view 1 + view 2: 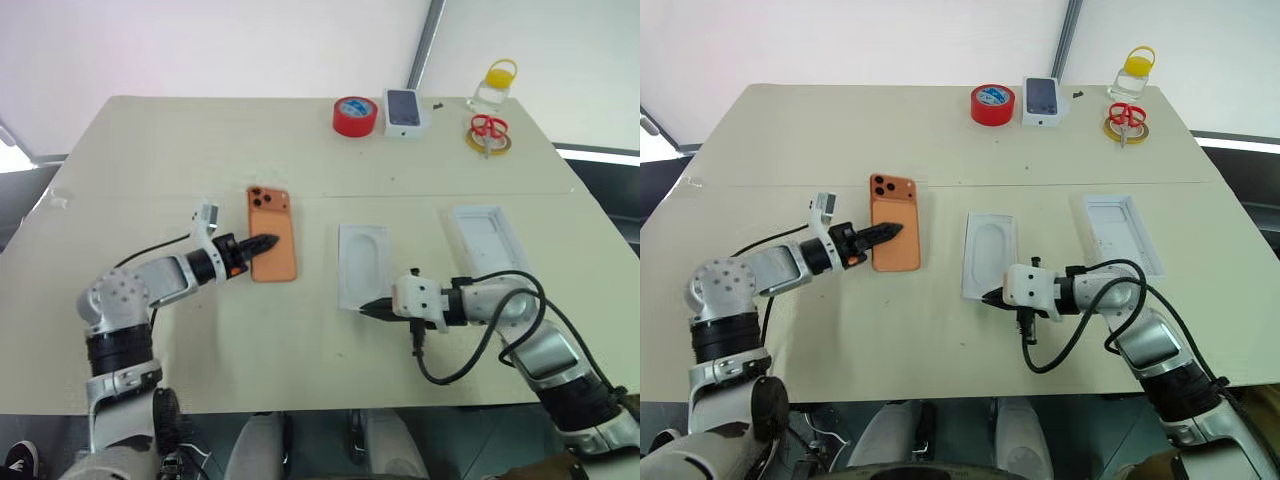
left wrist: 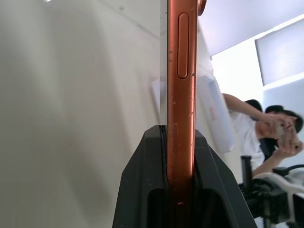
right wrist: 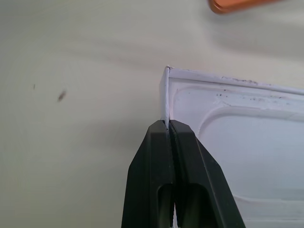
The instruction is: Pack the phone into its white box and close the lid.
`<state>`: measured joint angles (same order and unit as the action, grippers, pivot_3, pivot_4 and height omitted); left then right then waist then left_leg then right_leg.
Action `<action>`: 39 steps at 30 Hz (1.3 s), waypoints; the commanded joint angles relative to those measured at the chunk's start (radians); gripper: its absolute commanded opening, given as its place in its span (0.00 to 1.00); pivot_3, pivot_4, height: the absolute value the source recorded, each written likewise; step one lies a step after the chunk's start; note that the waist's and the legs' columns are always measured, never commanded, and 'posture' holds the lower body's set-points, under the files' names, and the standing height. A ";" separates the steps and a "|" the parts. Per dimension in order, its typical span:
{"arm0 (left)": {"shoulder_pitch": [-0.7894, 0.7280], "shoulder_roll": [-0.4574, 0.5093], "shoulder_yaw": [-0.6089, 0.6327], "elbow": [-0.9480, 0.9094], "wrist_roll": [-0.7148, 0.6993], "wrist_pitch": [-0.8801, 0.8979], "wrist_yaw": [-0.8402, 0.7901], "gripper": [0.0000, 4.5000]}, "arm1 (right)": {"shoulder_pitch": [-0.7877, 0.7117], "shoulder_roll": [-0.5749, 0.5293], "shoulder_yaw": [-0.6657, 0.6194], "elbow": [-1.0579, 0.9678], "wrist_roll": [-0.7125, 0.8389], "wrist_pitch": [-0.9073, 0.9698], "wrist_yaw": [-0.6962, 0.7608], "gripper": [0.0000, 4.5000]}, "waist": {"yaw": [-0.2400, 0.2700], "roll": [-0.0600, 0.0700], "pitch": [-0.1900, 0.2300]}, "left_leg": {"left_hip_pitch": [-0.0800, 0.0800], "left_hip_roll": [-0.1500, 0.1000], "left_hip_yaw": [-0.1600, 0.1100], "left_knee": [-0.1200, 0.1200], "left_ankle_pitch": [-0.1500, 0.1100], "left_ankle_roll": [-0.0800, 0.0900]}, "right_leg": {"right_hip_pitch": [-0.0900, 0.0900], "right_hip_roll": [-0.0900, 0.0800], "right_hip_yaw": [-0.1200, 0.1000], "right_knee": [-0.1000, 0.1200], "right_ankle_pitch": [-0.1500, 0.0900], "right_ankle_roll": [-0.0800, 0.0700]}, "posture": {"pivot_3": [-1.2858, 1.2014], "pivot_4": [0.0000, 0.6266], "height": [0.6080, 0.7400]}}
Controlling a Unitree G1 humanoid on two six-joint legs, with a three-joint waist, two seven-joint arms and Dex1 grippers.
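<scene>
Phone (image 2: 180,95): orange metallic edge, satin sheen, fine speckling. White box (image 3: 237,137): matt white card, scuffed rim. Table (image 1: 200,150): matt cream, smooth.

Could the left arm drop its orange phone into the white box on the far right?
Probably not easily. The left tool grips the phone, but the white box lies beyond the middle white tray, whose corner the right tool pinches, so that arm crosses the way.

head stereo: high, down over table (image 1: 300,150) | wrists: close, along fingers
</scene>
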<state>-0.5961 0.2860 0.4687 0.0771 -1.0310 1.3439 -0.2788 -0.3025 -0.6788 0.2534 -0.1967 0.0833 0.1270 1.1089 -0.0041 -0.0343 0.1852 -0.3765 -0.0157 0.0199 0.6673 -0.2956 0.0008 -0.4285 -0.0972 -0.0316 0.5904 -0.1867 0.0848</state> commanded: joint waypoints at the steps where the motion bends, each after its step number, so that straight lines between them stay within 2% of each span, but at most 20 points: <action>1: -0.077 -0.050 0.076 -0.014 -0.102 0.002 0.088 0.00 | -0.049 0.030 0.024 -0.020 -0.018 0.008 -0.025 0.01 | 0.000 0.000 0.000 | 0.000 0.000 0.000 0.000 0.000 0.000 | 0.000 0.000 0.000 0.000 0.000 0.000 | 0.52 0.24 0.99; 7: -0.087 -0.119 0.052 -0.020 -0.145 0.037 0.179 0.00 | -0.095 0.103 0.086 0.024 -0.053 0.040 -0.057 0.01 | -0.005 0.000 0.000 | 0.000 -0.001 0.000 -0.001 0.000 0.000 | 0.000 0.000 0.000 0.000 0.000 0.000 | 0.52 0.24 0.99; 10: -0.071 -0.151 0.032 -0.027 -0.149 0.039 0.194 0.00 | -0.093 0.107 0.075 -0.001 -0.015 0.075 -0.036 0.20 | -0.003 0.000 0.000 | 0.000 -0.001 0.000 -0.001 0.000 0.000 | 0.000 0.000 0.000 0.001 0.000 0.000 | 0.52 0.24 0.99; 15: -0.064 -0.163 0.024 -0.010 -0.166 0.047 0.192 0.00 | -0.071 0.077 0.013 -0.099 0.095 0.204 -0.010 0.75 | -0.003 0.000 0.001 | 0.000 -0.002 -0.001 0.000 0.000 -0.001 | 0.000 0.000 0.000 0.001 0.000 0.000 | 0.52 0.24 0.99; 18: -0.069 -0.166 0.010 0.017 -0.180 0.065 0.181 0.00 | -0.050 0.020 -0.093 -0.141 0.173 0.261 -0.009 0.75 | -0.001 0.000 0.001 | 0.000 -0.002 -0.001 0.000 0.000 -0.001 | 0.000 0.000 0.000 0.001 0.000 0.000 | 0.52 0.24 0.99; 24: -0.050 -0.193 -0.043 0.044 -0.154 0.075 0.179 0.00 | 0.002 -0.110 -0.165 -0.013 0.110 0.177 -0.011 0.75 | 0.016 0.000 0.001 | 0.000 -0.002 0.000 0.000 0.000 0.000 | 0.001 0.000 0.000 -0.001 -0.002 -0.003 | 0.52 0.24 0.99; 34: -0.056 -0.205 -0.095 0.082 -0.083 0.076 0.198 0.00 | -0.003 -0.101 -0.149 0.036 0.076 0.128 -0.060 0.75 | 0.016 0.000 0.001 | 0.000 -0.002 0.000 0.000 0.001 0.000 | 0.001 0.000 0.000 -0.001 -0.002 -0.003 | 0.52 0.24 0.99; 36: -0.058 -0.211 -0.084 0.085 -0.082 0.075 0.210 0.22 | -0.008 -0.102 -0.145 0.057 0.062 0.111 -0.064 0.76 | 0.016 0.000 0.001 | 0.000 -0.002 0.000 0.000 0.001 0.000 | 0.001 0.000 0.000 -0.001 -0.002 -0.003 | 0.52 0.24 0.99; 37: -0.060 -0.213 -0.083 0.085 -0.086 0.076 0.207 0.28 | -0.012 -0.101 -0.142 0.069 0.055 0.100 -0.066 0.76 | 0.017 0.000 0.001 | 0.000 -0.002 0.000 0.000 0.001 0.000 | 0.001 0.000 0.000 -0.001 -0.002 -0.003 | 0.52 0.24 0.99; 39: -0.060 -0.214 -0.089 0.081 -0.080 0.074 0.209 0.52 | -0.019 -0.097 -0.138 0.085 0.045 0.085 -0.069 0.76 | 0.017 0.000 0.001 | 0.000 -0.002 0.000 0.000 0.001 0.000 | 0.001 0.000 0.000 -0.001 -0.001 -0.002 | 0.52 0.24 0.99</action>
<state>-0.6265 0.0769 0.3765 0.1815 -1.0993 1.4190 -0.0610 -0.3007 -0.7811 0.1149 -0.1093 0.1327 0.2374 1.0463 0.0126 -0.0347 0.1860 -0.3767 -0.0178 0.0198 0.6673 -0.2950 0.0007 -0.4276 -0.0972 -0.0314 0.5894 -0.1878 0.0829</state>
